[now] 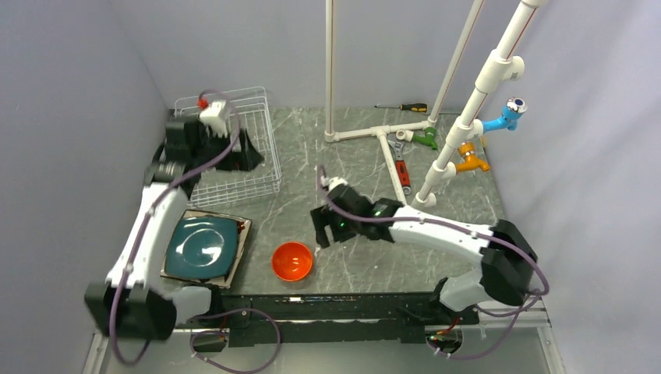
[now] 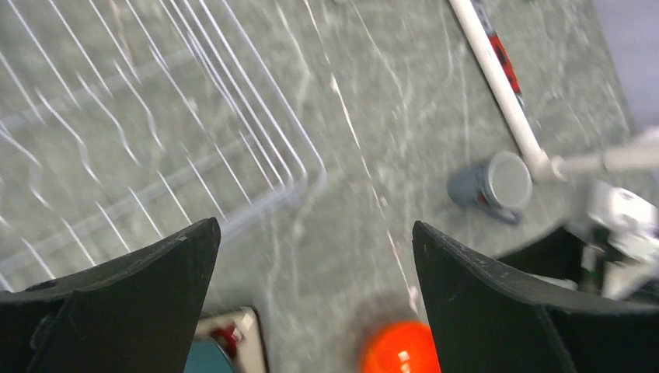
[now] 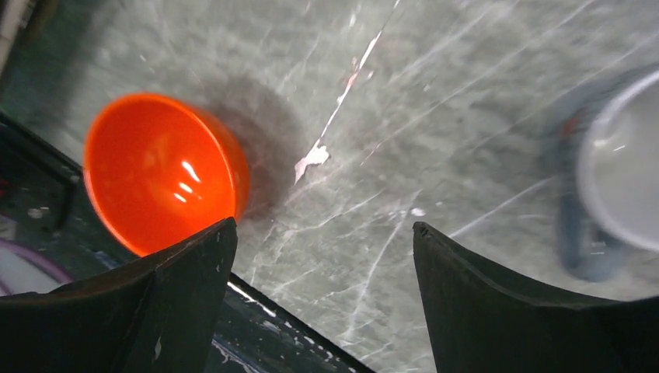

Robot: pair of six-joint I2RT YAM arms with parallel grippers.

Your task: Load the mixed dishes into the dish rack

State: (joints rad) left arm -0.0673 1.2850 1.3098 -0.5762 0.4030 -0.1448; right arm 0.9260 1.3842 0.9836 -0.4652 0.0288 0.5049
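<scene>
Dish rack [image 1: 242,187]: white wire, at 11 o'clock on the bench [image 1: 312,156]. No dish shows in the part you can see. The left arm [image 1: 144,226] reaches over it, with the left jaws spread wide and empty above the wires.

Dark teal plate [image 1: 201,245]: at 7 o'clock on the bench, lying flat on top of the brown floral plate [image 1: 242,228]. Only a corner and edge of the lower plate show. The brown-and-gold bowl and the pale green plate appear in no view.

Orange bowl [image 1: 292,261]: upright, mouth up, near the front edge and well apart from the plates. Being round, it has no long axis to line up on.
- From above, it lies between 7 and 8 o'clock of the right jaws, which hang close by, open and empty.
- The right arm [image 1: 436,230] is far nearer to it than the left.
- My read: you must shift toward 8 o'clock before coming down on the rim.

View differences:
- The right wrist camera puts the bowl [image 3: 159,175] at 10 o'clock, just beside the left finger and not between the fingers.
- It also shows a grey mug [image 3: 614,167] at 2 o'clock, which the overhead view does not show.
- The left wrist camera catches that mug [image 2: 497,183] near the white pipe [image 2: 505,93].
</scene>
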